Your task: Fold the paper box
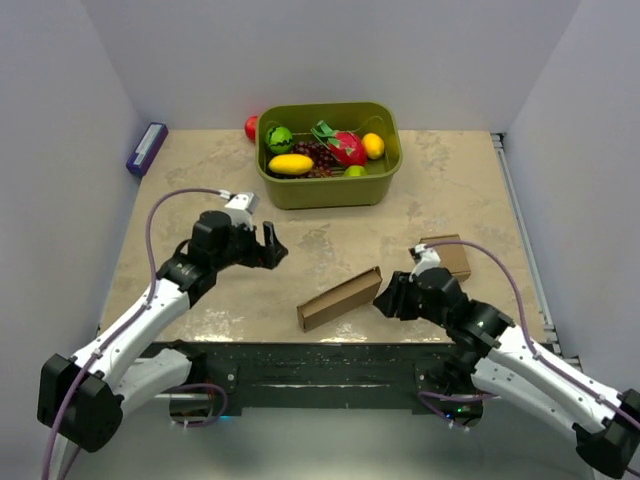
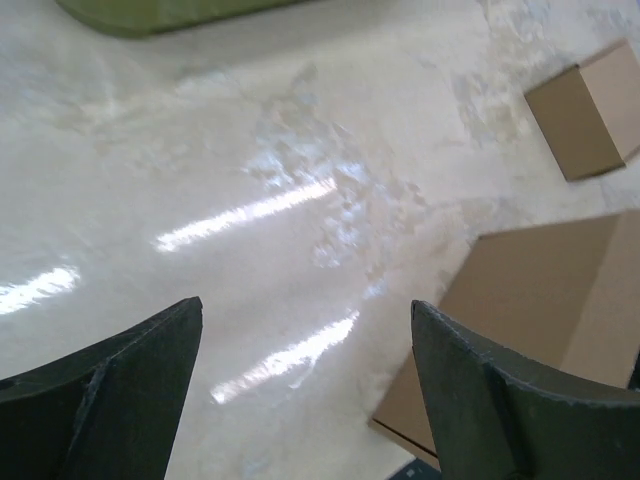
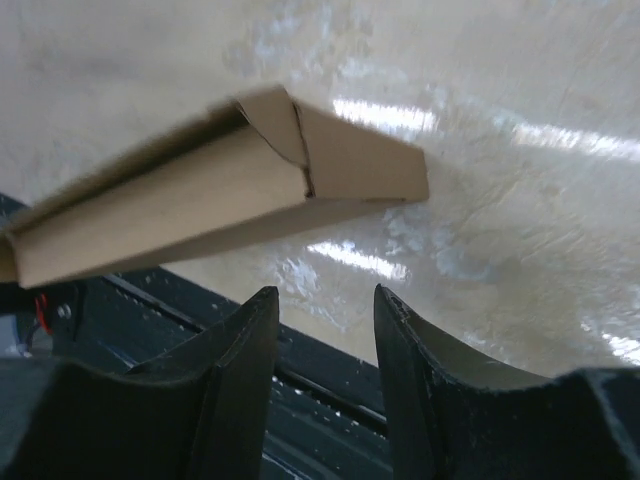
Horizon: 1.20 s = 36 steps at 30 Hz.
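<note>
The paper box (image 1: 340, 298) lies as a long, narrow brown cardboard box with raised sides near the table's front edge, angled up to the right. My right gripper (image 1: 385, 298) sits just off its right end, open, with nothing between the fingers. In the right wrist view the paper box (image 3: 220, 190) shows a tucked end flap just ahead of the right gripper (image 3: 325, 290). My left gripper (image 1: 272, 245) hovers left of and behind the box, wide open and empty. In the left wrist view, the paper box (image 2: 530, 300) lies to the right of the left gripper (image 2: 305, 303).
A small brown cardboard cube (image 1: 447, 256) stands behind the right gripper, also seen as the cube (image 2: 590, 110). A green bin (image 1: 385, 180) of toy fruit is at the back centre, with a purple block (image 1: 146, 148) at the back left. The dark front rail (image 3: 330, 370) lies under the right fingers.
</note>
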Motion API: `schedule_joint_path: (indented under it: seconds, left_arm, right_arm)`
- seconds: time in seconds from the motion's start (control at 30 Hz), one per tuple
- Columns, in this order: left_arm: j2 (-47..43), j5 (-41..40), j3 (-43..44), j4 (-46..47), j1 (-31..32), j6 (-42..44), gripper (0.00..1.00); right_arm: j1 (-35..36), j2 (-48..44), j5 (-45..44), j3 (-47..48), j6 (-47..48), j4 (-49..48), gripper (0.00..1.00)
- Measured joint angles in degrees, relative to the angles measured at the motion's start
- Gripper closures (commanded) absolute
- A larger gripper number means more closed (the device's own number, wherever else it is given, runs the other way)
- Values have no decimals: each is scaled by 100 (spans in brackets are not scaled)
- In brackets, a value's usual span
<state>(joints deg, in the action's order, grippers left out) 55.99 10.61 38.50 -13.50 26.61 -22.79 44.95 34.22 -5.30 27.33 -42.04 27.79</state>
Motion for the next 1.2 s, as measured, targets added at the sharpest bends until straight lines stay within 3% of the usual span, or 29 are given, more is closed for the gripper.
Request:
schedule_joint_path:
  seconds: [0.17,0.37,0.5,0.8,1.03,1.2]
  left_arm:
    - [210,177,317,334,-688,332,11]
    - [654,356,518,715,-955,616,11]
    - [811,446,518,811,-1047,748,11]
    - [841,640,509,977,-1226,892,11]
    - [846,776,503,1169,-1279,892,11]
    - [857,1436,334,1558,-1298,850,14]
  right_arm:
    - [817,501,278,-756,-426,-855,52]
    - [2240,1757,-74,-793,-793,-2229,51]
    - [2800,2566,-435,-586,-835,-2750,54]
    - [3038,3738,-1012,146,-813,-3213,59]
    - [3042,4076,-1233,367,-833,-3161,63]
    - [3042,4251,-1333,455,-833,-3121,63]
